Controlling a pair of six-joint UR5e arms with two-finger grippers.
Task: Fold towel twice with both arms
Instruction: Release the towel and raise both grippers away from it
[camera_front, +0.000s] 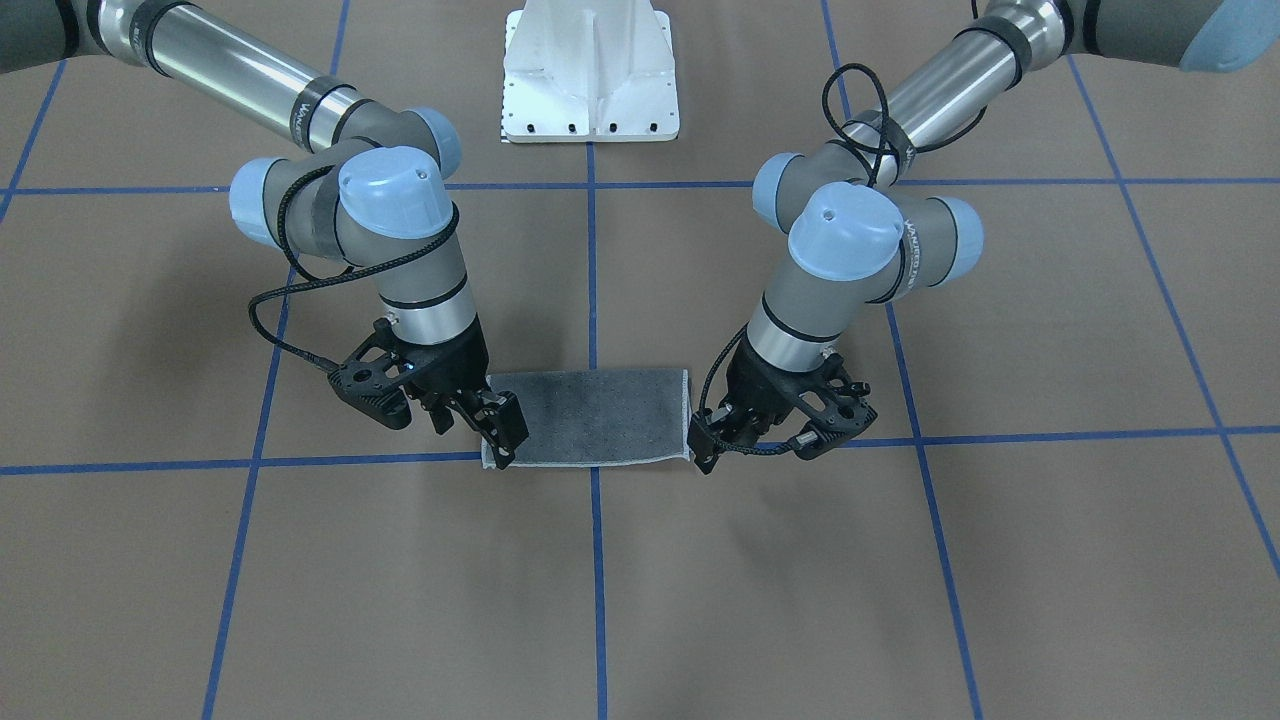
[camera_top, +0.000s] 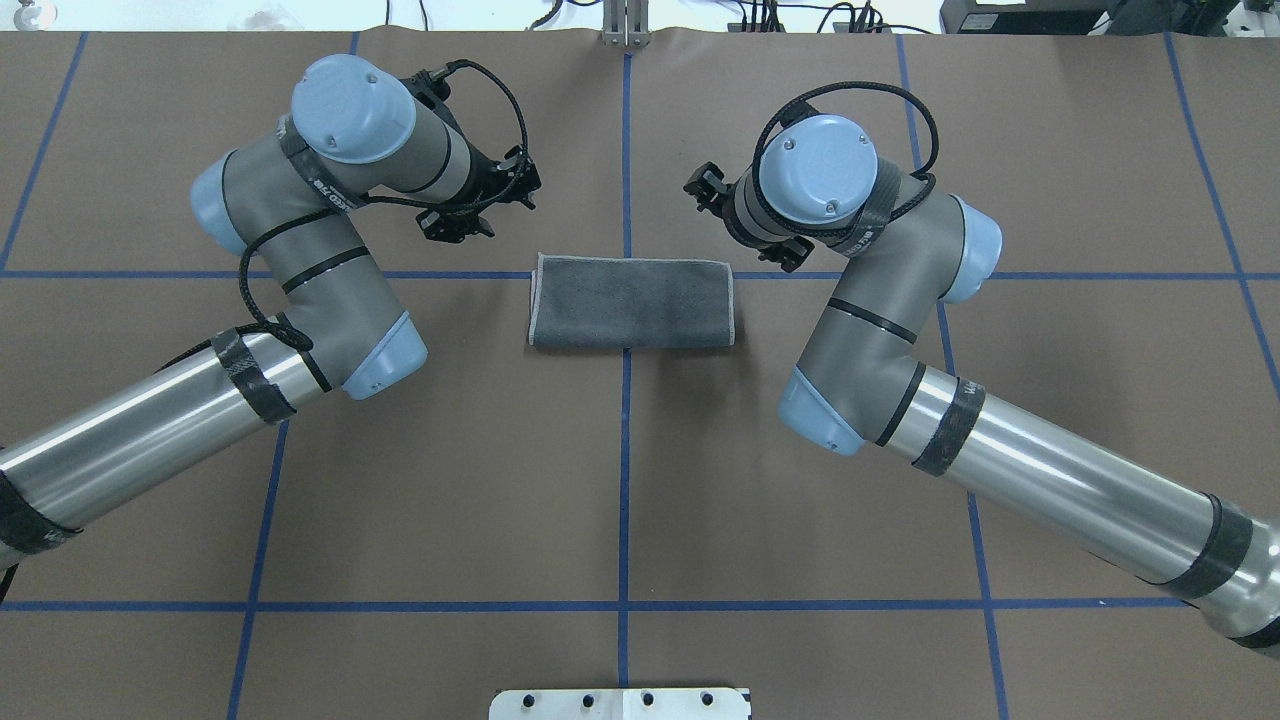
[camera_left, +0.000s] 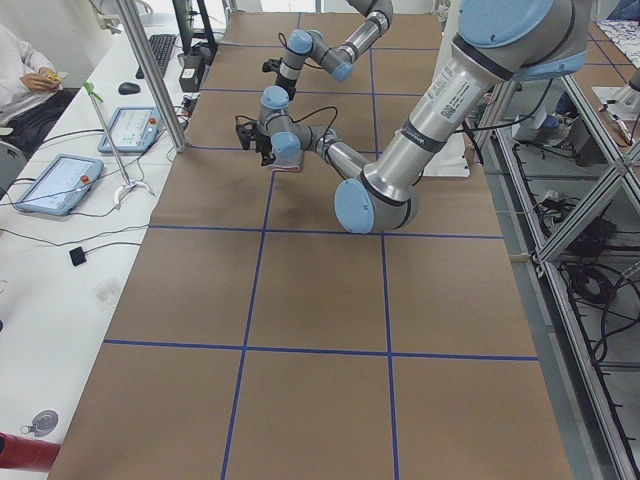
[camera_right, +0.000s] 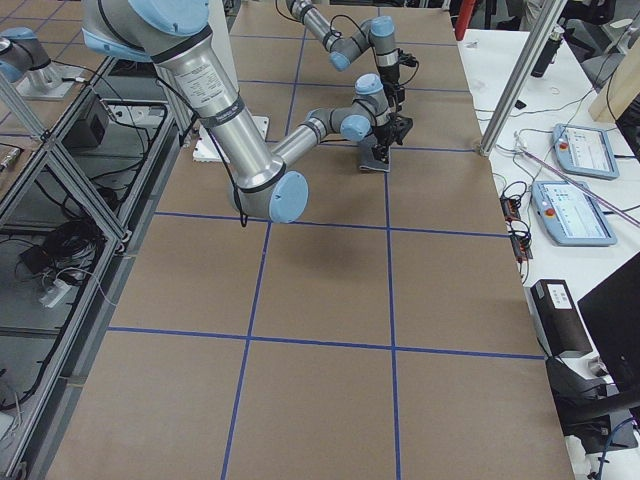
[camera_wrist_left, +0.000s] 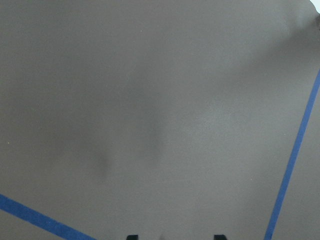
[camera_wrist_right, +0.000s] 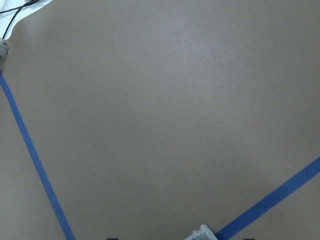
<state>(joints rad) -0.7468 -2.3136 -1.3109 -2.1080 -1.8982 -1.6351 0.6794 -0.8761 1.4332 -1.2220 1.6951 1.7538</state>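
Observation:
The towel (camera_front: 600, 415) lies flat on the brown table as a folded rectangle, dark grey face up with a light grey border; it also shows in the overhead view (camera_top: 630, 302). No pink shows there. My right gripper (camera_front: 503, 432) hovers over the towel's corner on the far side from the robot, jaws open; its wrist view shows that corner (camera_wrist_right: 202, 233) between the fingertips. My left gripper (camera_front: 704, 446) sits just beside the opposite far corner, open and empty; its wrist view shows only bare table.
The white pedestal base (camera_front: 590, 70) stands behind the towel. Blue tape lines (camera_front: 595, 560) cross the table. A side bench with tablets (camera_left: 60, 180) and a seated person (camera_left: 25, 75) runs along the far table edge.

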